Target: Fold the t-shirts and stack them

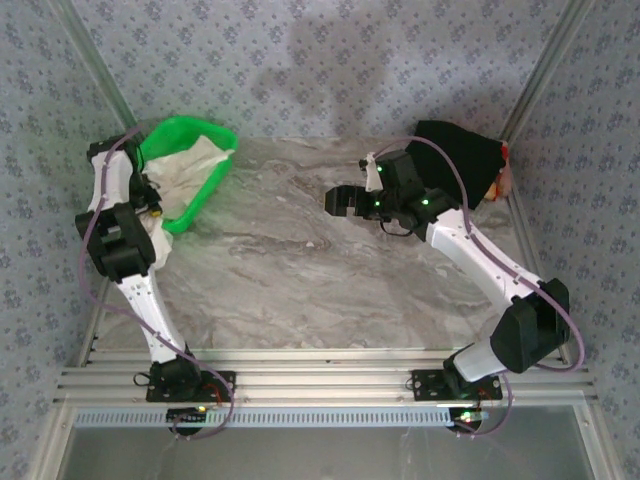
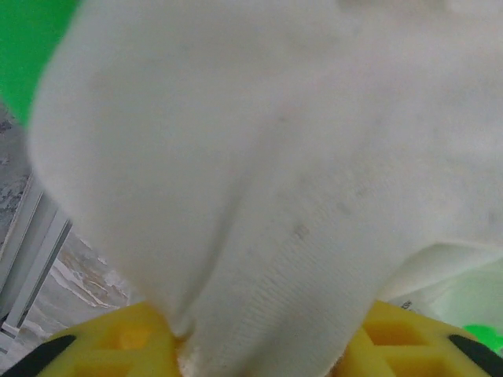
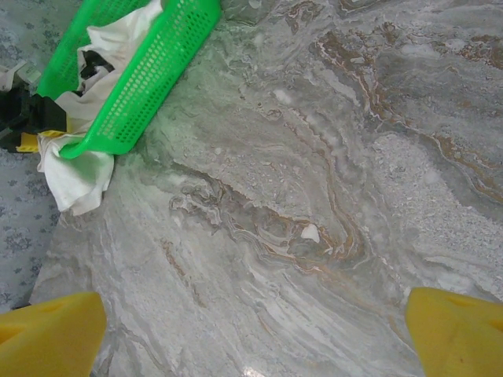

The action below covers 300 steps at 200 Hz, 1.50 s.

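Observation:
The off-white t-shirt (image 1: 190, 165) lies partly in the green basket (image 1: 215, 135) at the table's far left, and a fold of it hangs over the basket's near edge (image 3: 75, 177). My left gripper (image 1: 152, 205) is at that edge. In the left wrist view its yellow fingers (image 2: 130, 339) are part open around a bunch of the off-white t-shirt (image 2: 267, 196), which covers nearly all of that view. The black t-shirt (image 1: 460, 155) lies crumpled at the far right corner. My right gripper (image 1: 340, 200) hovers open over the bare marble table (image 3: 314, 196), its fingertips (image 3: 47, 334) wide apart with nothing between them.
The green basket (image 3: 149, 71) is tilted at the table's left edge. A metal frame post runs beside the basket (image 2: 31, 251). The marble table (image 1: 320, 280) lies between the two arms. A small reddish thing (image 1: 500, 182) lies beside the black shirt.

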Each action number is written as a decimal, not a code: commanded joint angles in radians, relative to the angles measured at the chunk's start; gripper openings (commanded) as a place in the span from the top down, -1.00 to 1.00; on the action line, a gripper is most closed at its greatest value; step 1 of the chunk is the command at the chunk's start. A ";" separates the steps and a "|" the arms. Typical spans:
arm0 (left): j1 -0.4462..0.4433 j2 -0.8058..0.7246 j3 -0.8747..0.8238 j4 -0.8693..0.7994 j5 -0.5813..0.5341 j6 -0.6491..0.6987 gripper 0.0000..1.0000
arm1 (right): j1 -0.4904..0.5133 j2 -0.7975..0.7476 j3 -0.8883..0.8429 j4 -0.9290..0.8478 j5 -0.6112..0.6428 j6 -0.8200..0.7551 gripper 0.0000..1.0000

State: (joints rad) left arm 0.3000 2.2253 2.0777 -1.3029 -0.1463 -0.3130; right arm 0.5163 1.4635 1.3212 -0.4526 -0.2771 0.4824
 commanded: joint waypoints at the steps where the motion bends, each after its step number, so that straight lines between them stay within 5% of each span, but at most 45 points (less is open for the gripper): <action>1: -0.017 -0.032 0.019 -0.004 0.028 0.048 0.14 | -0.006 0.008 0.035 -0.016 -0.004 -0.010 -1.00; 26: -0.016 -0.045 0.031 -0.011 0.064 0.055 -0.17 | -0.006 0.011 0.035 -0.014 -0.004 -0.010 -1.00; 99: -0.018 -0.127 -0.017 0.011 0.090 0.060 -0.21 | -0.004 0.023 0.044 -0.016 -0.007 -0.004 -1.00; 148: -0.018 -0.135 -0.059 0.037 0.121 0.061 0.23 | -0.005 0.028 0.042 -0.016 -0.013 -0.005 -1.00; 207: -0.018 -0.138 -0.115 0.053 0.117 0.069 0.37 | -0.006 0.025 0.046 -0.023 -0.016 -0.008 -1.00; 246: -0.018 -0.161 -0.118 0.068 0.117 0.069 1.00 | -0.006 0.023 0.046 -0.021 -0.012 -0.009 -1.00; 300: -0.013 -0.277 -0.096 0.119 0.194 0.040 1.00 | -0.003 0.025 0.049 -0.020 -0.002 -0.008 -1.00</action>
State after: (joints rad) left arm 0.2863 2.0602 1.9659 -1.2152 -0.0208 -0.2508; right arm 0.5163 1.4872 1.3327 -0.4534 -0.2775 0.4824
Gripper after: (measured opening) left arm 0.042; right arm 0.998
